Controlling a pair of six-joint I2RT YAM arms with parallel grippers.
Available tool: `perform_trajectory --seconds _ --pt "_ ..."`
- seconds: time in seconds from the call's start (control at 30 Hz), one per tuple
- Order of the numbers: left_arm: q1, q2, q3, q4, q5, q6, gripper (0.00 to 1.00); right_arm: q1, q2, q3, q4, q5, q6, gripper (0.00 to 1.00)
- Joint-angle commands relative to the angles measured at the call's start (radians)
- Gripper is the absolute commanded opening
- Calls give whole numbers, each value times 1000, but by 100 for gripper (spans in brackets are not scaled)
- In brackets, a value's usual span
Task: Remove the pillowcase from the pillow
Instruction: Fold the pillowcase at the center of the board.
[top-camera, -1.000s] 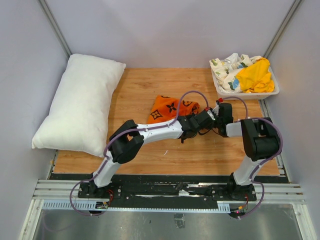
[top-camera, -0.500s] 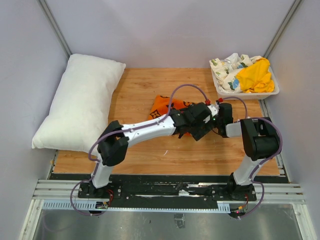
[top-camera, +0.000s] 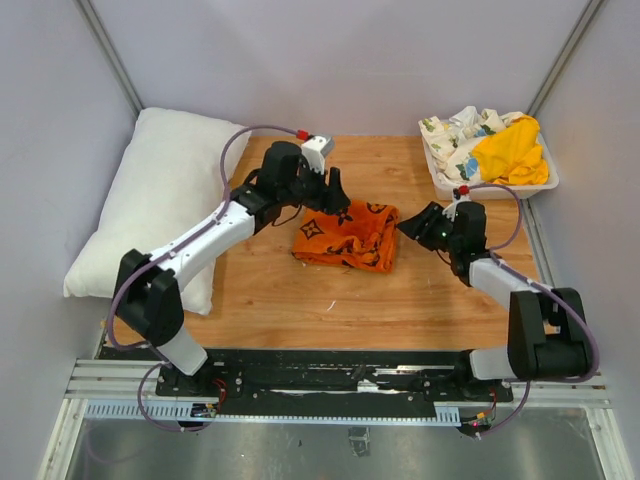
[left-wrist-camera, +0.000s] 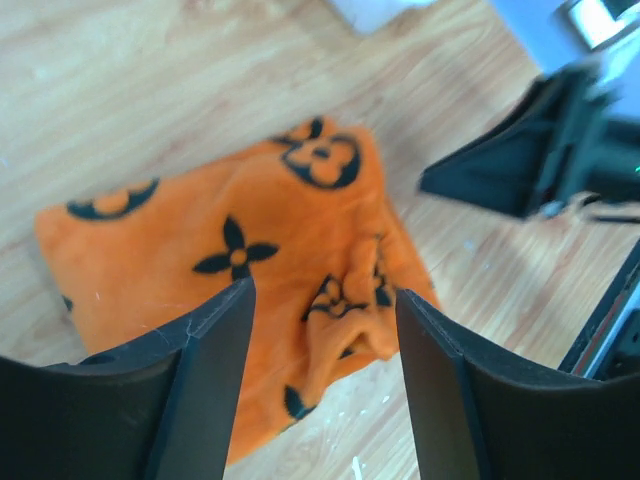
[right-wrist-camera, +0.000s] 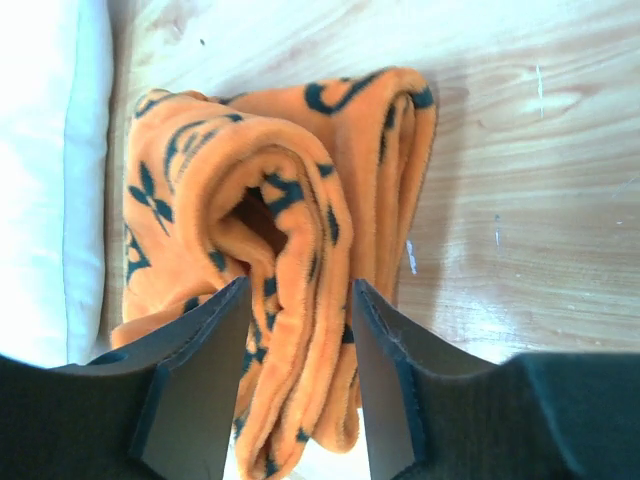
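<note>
Swung apart since a second ago, away from mid-frame. From above: seeing pillowcase (top-camera: 347, 235) bunched centre, off pillow (top-camera: 160, 205) at left. Left wrist: left gripper (left-wrist-camera: 322, 290) spread wide, empty, over orange. Right wrist: right gripper (right-wrist-camera: 297, 284) partly spread, empty. Best to back off without snagging.

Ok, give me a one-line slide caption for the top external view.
Orange pillowcase lies bunched between left pincer and right pincer, white pillow bare at left.
</note>
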Motion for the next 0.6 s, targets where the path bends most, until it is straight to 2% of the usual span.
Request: perform_trajectory --seconds 0.0,0.13,0.17,0.3,0.43,0.57 --pt "30 54 -127 149 120 -39 61 -3 -116 42 -118 78 -80 51" --pt "30 107 -151 215 140 -45 56 68 -172 121 -208 130 -181 69" --pt "29 124 -148 224 145 -50 54 101 -164 166 -236 150 -218 71" --pt "30 177 -150 287 212 -94 50 176 -67 284 -307 174 -283 62" --pt "26 193 -188 362 263 -148 47 182 53 378 -378 186 -294 59" --pt "6 189 -230 399 273 -174 47 184 103 396 -401 241 -344 55"
